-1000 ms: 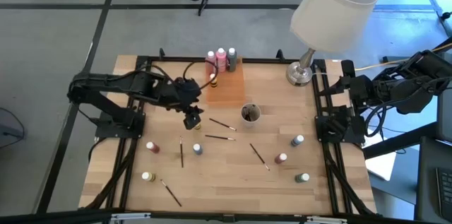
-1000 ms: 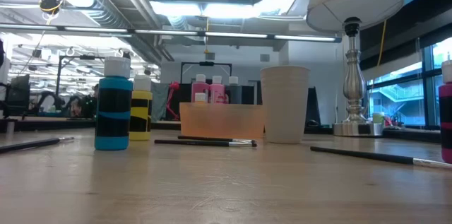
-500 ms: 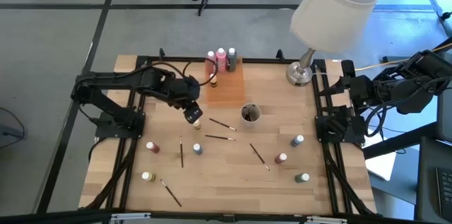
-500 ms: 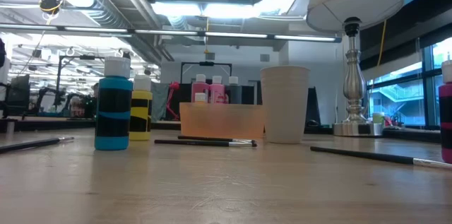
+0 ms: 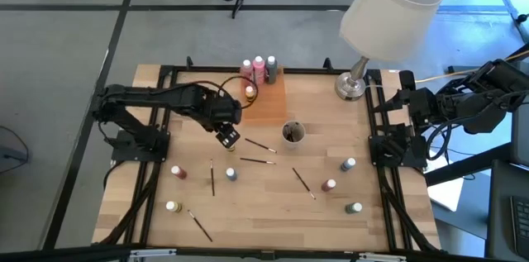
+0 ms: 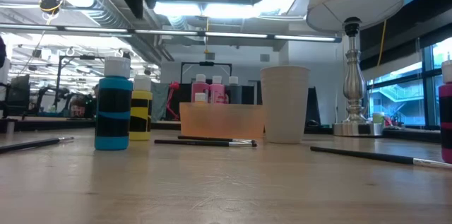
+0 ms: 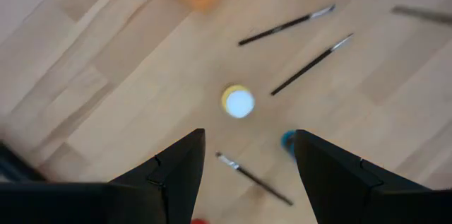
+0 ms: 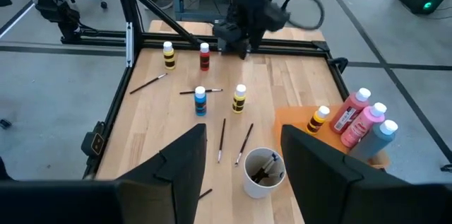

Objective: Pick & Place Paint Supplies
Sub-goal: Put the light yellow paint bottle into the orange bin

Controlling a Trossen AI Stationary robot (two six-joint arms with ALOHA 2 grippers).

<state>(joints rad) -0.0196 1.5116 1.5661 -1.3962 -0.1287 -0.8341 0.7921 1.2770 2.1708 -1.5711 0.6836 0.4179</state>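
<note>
The wooden table [image 5: 273,212] carries a lamp [image 5: 388,14] at its far right corner. The left arm reaches over the table's middle, its left gripper [image 5: 228,136] partly open and empty, high above a yellow bottle [image 7: 239,102]. The right gripper [image 8: 239,157] waits off the table's right edge, fingers parted, holding nothing. An orange tray [image 5: 263,101] holds 4 bottles at its far edge. A cup [image 5: 293,133] with brushes stands near it. Other bottles and brushes [image 5: 258,161] lie scattered across the table.
</note>
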